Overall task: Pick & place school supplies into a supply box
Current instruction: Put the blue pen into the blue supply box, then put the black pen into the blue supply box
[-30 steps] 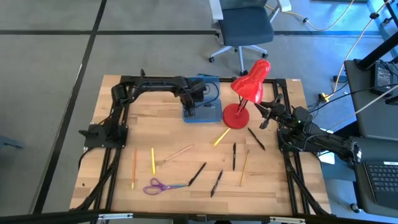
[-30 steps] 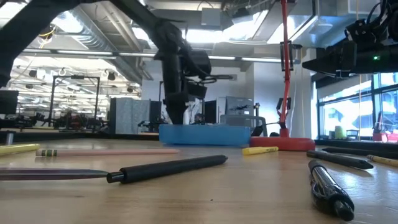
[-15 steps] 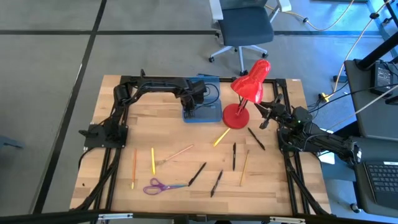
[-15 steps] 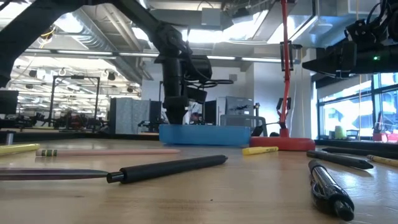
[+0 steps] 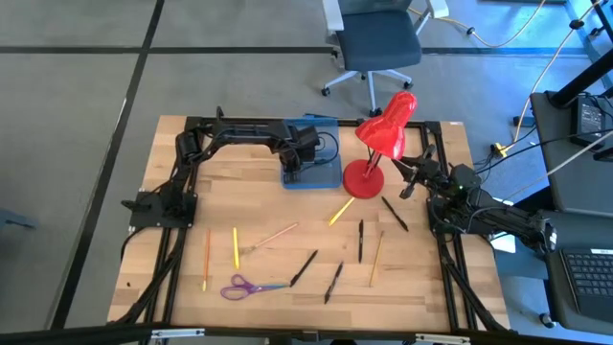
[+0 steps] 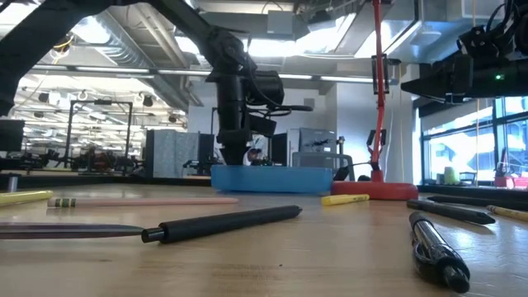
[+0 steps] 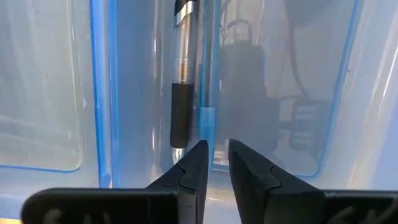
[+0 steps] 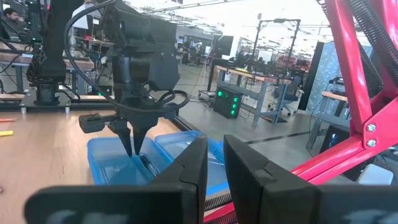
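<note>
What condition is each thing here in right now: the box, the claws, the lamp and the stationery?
supply box: lid open, lying flat.
pen: lying inside the box.
left claw: over the box, slightly open, holding nothing.
right claw: waiting by the lamp, slightly open, empty.
red lamp: standing upright.
scissors: on the table, blades together.
black pen: loose on the table among other pens and pencils.

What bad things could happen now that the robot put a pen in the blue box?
1. The left gripper sits low inside the box with its fingers only slightly apart, right beside the pen. Lifting out, it might drag the pen along.
2. The red lamp stands close beside the box, so the left arm might bump it on later trips.
3. The scissors and many pens lie flat on the table; thin ones may slip from the fingers.
</note>
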Controlling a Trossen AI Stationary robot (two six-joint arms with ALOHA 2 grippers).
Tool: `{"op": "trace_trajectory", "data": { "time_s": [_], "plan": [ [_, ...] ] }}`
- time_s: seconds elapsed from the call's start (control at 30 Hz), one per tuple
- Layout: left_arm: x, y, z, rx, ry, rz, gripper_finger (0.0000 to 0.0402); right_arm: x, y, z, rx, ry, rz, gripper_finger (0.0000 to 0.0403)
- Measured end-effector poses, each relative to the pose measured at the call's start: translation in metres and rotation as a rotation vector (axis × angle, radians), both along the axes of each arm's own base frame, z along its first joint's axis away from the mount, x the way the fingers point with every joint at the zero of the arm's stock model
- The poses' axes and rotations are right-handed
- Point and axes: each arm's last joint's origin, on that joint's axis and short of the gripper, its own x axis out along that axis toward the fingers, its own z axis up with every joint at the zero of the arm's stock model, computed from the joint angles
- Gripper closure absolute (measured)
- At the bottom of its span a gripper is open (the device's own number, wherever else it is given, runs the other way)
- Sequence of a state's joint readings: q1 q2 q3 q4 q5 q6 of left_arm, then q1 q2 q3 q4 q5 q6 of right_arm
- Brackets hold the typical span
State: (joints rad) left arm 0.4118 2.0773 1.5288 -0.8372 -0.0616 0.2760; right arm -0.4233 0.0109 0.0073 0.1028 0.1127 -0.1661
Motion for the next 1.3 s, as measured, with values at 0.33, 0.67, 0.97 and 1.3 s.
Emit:
{"op": "trace_trajectory", "data": {
  "time_s": [0.33,0.67,0.97,1.3],
  "plan": [
    [0.001,-0.002,0.025,0.016,0.062,0.016,0.0282,-0.001,0.001,0.009,0.111,-0.103,0.044,0.0344],
    [-0.012,-0.01,0.085,-0.062,-0.163,0.048,0.0236,-0.003,0.008,0.073,0.318,0.048,0.179,0.0344],
    [-0.046,-0.022,0.107,0.071,-0.57,0.086,0.024,0.025,0.001,0.068,0.782,0.418,0.066,0.0344],
    [-0.079,-0.04,0.064,0.072,-0.838,0.202,0.0237,0.037,0.011,0.059,1.193,0.592,-0.026,0.0344]
  ]
}}
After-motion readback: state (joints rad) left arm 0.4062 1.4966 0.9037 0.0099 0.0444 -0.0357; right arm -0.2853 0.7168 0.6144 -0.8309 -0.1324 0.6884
